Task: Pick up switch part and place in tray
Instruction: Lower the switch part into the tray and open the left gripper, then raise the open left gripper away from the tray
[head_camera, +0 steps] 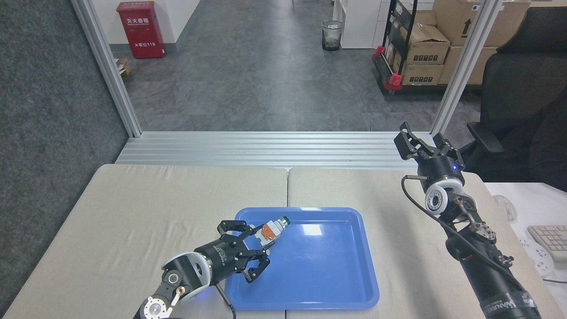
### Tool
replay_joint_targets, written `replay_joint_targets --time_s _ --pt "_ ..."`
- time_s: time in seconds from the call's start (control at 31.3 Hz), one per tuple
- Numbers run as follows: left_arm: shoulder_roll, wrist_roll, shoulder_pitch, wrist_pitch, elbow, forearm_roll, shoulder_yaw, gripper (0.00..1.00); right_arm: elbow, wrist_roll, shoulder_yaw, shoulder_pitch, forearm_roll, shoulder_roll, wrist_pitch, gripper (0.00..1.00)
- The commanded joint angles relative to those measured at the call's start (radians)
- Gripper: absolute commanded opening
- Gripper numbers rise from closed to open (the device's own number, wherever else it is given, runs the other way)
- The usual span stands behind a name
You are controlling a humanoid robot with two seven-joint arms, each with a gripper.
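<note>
My left gripper [261, 241] is shut on the switch part [271, 229], a small white block with an orange section and a silver end tipped green. It holds the part over the left half of the blue tray [350, 266], green tip pointing up and right. I cannot tell whether the part touches the tray floor. My right gripper [423, 141] stands open and raised at the far right edge of the table, holding nothing, well away from the tray.
The tray lies at the front centre of a beige padded table [133, 208]. A black office chair [522, 97] stands beyond the right arm. A white keyboard [551, 239] and desk sit at the far right. An aluminium sill [266, 148] borders the table's back.
</note>
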Motion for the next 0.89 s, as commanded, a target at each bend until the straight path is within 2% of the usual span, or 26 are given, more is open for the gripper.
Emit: replay_joint_targets --time_s 0.0,0.16,0.35,0.45,0.54,0.7,0.77,0.86 --pt "-0.055 -0.009 -0.007 -0.006 0.096 -0.027 -0.075 0.51 0.000 0.000 0.000 -0.001 0.000 0.000 0.000 0.99" --pt "-0.062 -0.029 -0.010 -0.003 0.087 -0.016 -0.072 0.76 0.000 0.000 0.000 -0.001 0.000 0.000 0.000 0.99" --pt "-0.062 -0.029 -0.007 -0.001 0.050 -0.013 -0.068 0.85 0.000 0.000 0.000 -0.001 0.000 0.000 0.000 0.99" --pt "-0.062 -0.029 -0.011 0.007 0.004 -0.007 -0.061 0.94 0.000 0.000 0.000 -0.001 0.000 0.000 0.000 0.99" --pt "-0.061 -0.027 -0.036 0.020 -0.048 0.066 -0.025 0.94 0.000 0.000 0.000 0.001 0.000 0.000 0.000 0.99" --pt "-0.055 -0.026 -0.129 0.100 -0.064 0.290 0.179 0.94 0.000 0.000 0.000 -0.001 0.000 0.000 0.000 0.99" --pt "-0.048 -0.023 -0.175 0.160 -0.029 0.349 0.265 0.94 0.000 0.000 0.000 0.001 0.000 0.000 0.000 0.99" --pt "-0.044 -0.014 -0.238 0.252 0.082 0.366 0.334 0.94 0.000 0.000 0.000 -0.001 0.000 0.000 0.000 0.99"
